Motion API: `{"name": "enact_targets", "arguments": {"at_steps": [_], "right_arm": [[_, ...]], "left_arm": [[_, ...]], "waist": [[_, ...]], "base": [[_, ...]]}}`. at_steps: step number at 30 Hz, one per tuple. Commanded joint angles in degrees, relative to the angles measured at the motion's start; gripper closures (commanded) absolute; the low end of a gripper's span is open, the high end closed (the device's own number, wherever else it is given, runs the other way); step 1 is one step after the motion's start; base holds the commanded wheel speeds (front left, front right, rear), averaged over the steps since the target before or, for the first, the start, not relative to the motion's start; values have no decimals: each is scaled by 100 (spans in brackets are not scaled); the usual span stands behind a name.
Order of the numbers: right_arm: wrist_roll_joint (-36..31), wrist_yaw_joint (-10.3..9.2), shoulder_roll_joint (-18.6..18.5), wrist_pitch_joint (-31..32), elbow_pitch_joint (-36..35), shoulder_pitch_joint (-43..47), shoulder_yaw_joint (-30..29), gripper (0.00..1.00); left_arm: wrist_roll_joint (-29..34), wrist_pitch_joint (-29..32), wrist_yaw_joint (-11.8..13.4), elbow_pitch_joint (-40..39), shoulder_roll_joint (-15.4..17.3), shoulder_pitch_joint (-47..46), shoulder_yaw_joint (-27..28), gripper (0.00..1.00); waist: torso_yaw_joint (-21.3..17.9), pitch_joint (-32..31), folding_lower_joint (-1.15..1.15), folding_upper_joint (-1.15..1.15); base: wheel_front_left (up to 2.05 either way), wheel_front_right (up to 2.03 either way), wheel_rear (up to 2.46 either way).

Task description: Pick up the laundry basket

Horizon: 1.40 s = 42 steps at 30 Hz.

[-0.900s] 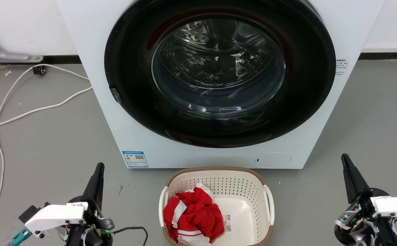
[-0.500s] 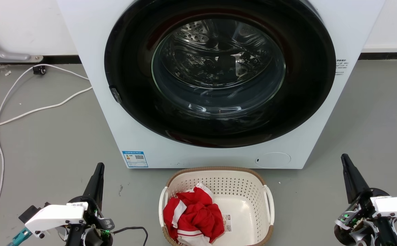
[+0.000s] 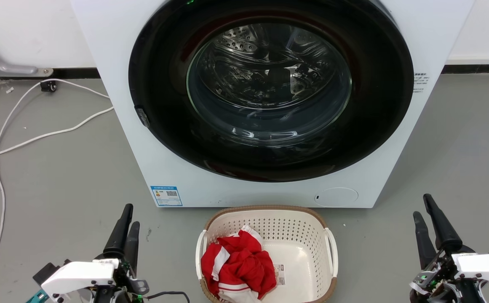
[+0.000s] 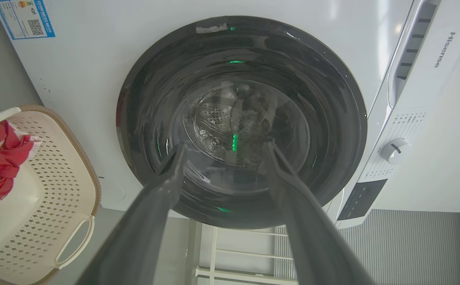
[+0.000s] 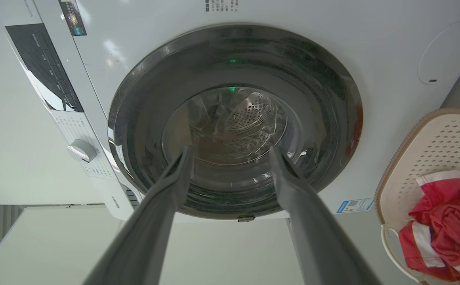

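- The left pincer [image 3: 132, 215] rises from the lower left of the head view. Its two dark fingers point up and lean slightly right, toward the washing machine [image 3: 113, 63].
- In the left wrist view these fingers stand clearly apart with the machine's round door between them, and they hold nothing.
- The right pincer [image 3: 421, 205] rises from the lower right of the head view, with its fingers leaning slightly left.
- The right wrist view shows its fingers spread in the same way, with nothing between them.
- The laundry basket [image 3: 295, 231] stands upright on the grey floor [image 3: 59, 189], just in front of the washing machine's base.
- It lies between the two pincers: right of the left one, left of the right one, and well apart from both. Neither pincer touches its brown rim or its handles [image 3: 332, 248].
- A crumpled red and white garment [image 3: 238, 263] lies in the basket's left half. A small label sticker [image 3: 279, 269] lies on the bottom just beside it.
- Counted: one basket with two white side handles, one garment, one sticker, one washing machine, and two pincers of two fingers each.
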Motion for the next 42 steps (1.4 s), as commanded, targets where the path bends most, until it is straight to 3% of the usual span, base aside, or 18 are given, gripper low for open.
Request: {"name": "enact_targets", "arguments": {"at_steps": [1, 8, 16, 30, 42], "right_arm": [[-52, 1, -10, -47, -167, -76, 18, 0], [-281, 2, -8, -237, -365, 14, 68, 0], [-1046, 3, -5, -434, -556, 54, 89, 0], [-3409, 5, -1, -742, -885, 166, 98, 0], [-5039, 6, 4, -815, -1084, 264, 121, 0]], "left_arm": [[45, -46, -2, -135, 12, -148, -52, 0], [323, -248, -3, -316, 38, -189, -258, 0], [1077, -447, -4, -583, 26, -211, -385, 0], [2801, -755, -6, -744, 19, -263, -564, 0], [4268, -987, -7, -737, 11, -278, -580, 0]], "waist": [[1, 1, 0, 0], [5, 2, 0, 0], [0, 9, 0, 0], [11, 21, 0, 0], [15, 19, 0, 0]], "base": [[0, 0, 0], [0, 0, 0], [0, 0, 0], [0, 0, 0], [0, 0, 0]]}}
